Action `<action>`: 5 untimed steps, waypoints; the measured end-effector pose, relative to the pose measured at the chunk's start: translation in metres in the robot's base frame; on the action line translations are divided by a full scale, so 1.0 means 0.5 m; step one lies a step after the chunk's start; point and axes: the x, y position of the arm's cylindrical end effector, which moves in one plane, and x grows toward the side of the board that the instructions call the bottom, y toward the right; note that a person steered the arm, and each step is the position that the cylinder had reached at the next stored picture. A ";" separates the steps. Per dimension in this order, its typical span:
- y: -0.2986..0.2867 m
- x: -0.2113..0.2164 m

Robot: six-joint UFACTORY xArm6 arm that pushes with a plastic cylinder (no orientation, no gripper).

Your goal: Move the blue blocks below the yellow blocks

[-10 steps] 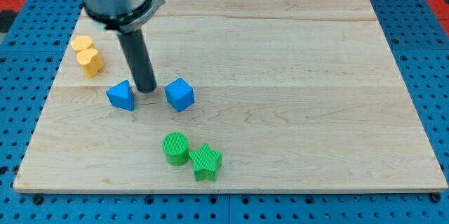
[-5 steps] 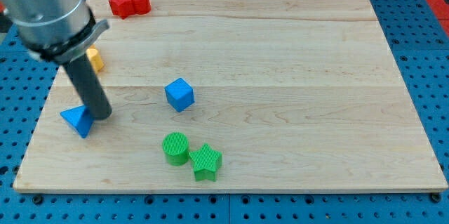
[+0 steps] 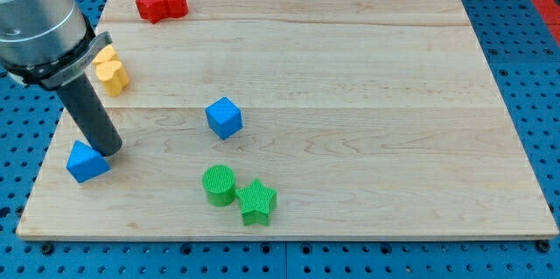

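Observation:
My tip point(image 3: 108, 149) sits at the view's left, touching the upper right side of a blue triangular block point(image 3: 87, 162) near the board's left edge. A blue cube point(image 3: 224, 117) stands apart near the middle left of the board. Two yellow blocks point(image 3: 110, 68) lie together above my tip, at the upper left; the arm's body partly covers their left side. The blue triangular block is below the yellow blocks; the blue cube is lower and well to their right.
Two red blocks point(image 3: 161, 3) sit side by side at the board's top left. A green cylinder point(image 3: 219, 184) and a green star block point(image 3: 256, 202) touch each other near the bottom edge. The wooden board point(image 3: 367, 95) lies on a blue pegboard.
My tip has moved left and down, pushing the blue triangular block from beside the blue cube to the board's left edge. The other blocks have not moved.

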 end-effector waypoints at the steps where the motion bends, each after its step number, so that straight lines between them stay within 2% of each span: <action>1: 0.152 0.001; 2: 0.330 -0.001; 3: 0.420 -0.097; 5: 0.212 -0.117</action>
